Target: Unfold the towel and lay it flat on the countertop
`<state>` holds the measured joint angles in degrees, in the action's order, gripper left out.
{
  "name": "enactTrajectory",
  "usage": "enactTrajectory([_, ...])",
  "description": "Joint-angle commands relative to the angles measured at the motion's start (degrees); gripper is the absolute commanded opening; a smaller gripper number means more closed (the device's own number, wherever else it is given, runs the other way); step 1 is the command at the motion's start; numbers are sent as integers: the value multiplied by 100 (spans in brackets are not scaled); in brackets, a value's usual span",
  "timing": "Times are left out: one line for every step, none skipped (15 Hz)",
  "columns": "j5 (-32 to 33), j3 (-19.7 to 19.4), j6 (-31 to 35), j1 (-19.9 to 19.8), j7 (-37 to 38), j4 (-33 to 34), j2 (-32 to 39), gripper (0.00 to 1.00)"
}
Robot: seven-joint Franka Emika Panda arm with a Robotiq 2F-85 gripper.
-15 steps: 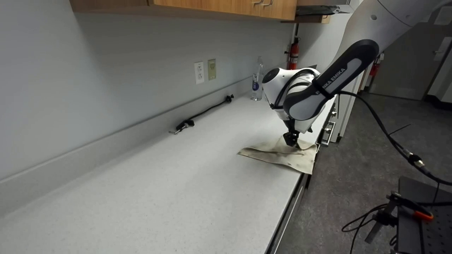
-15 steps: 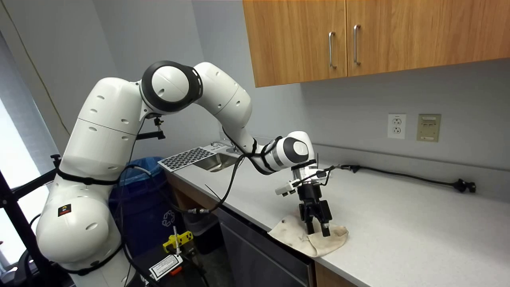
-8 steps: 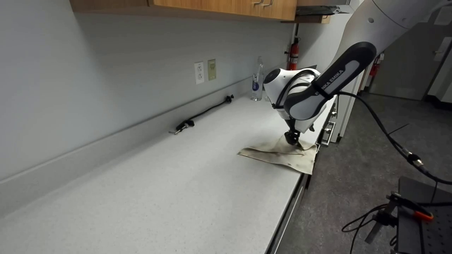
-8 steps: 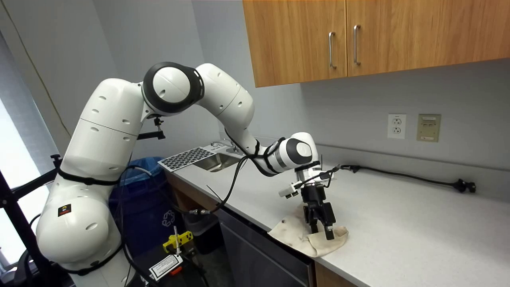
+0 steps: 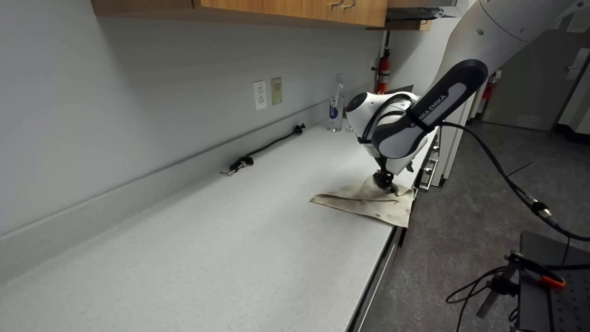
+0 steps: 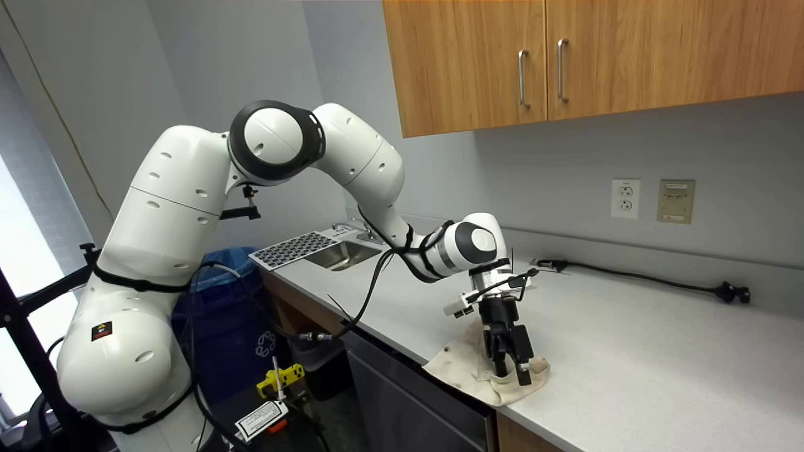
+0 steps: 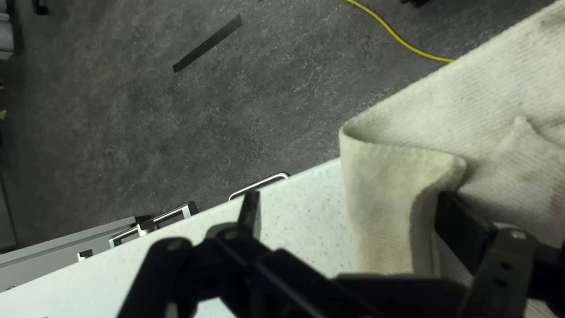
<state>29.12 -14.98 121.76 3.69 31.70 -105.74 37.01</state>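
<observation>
The cream-beige towel (image 5: 392,211) lies wrinkled and partly folded at the front edge of the countertop (image 5: 221,240). In an exterior view, the towel (image 6: 458,371) has a folded-over flap near its right end, by the fingers. My gripper (image 6: 512,375) points down at this flap, fingers apart. In the wrist view the gripper (image 7: 350,198) is open. One finger is at the inner side of the towel's flap (image 7: 384,185); the opposite finger is over bare countertop (image 7: 304,216), outside the flap. The flap stands between them, not pinched. Whether the inner finger touches the cloth, I cannot tell.
A black rod with clamps (image 5: 267,147) lies along the backsplash, and shows in the other view too (image 6: 634,274). A clear bottle (image 5: 336,108) stands farther along. A sink (image 6: 342,254) is at the far end. The floor (image 7: 220,110) lies beyond the front edge.
In an exterior view my gripper has moved right and slightly down, deeper into the towel's fold. The flap beside the fingers has shifted a little; the rest of the towel lies as before.
</observation>
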Motion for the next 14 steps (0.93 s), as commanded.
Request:
enactTrajectory([30,-98,-109,33,180,172,110,100])
enactTrajectory([-16,-76,-122,4,135,166,86,100])
enactTrajectory([-52,-55,-128,-16,87,161,71,100])
enactTrajectory([-65,-45,-125,-19,73,156,62,100])
enactTrajectory([-95,-23,-125,-34,33,152,55,100])
enactTrajectory([-140,12,-133,-58,-36,154,52,100])
enactTrajectory([-162,26,-147,-65,-62,157,54,100])
enactTrajectory([-172,32,-154,-68,-77,162,56,100])
enactTrajectory([-174,30,-163,-64,-80,159,55,100])
enactTrajectory([-174,28,-169,-61,-79,153,54,100])
enactTrajectory([-178,31,-169,-64,-83,147,51,100])
enactTrajectory([-185,34,-170,-69,-86,137,53,100])
enactTrajectory([-189,36,-168,-71,-89,125,53,100])
enactTrajectory([-194,38,-164,-74,-91,100,49,100])
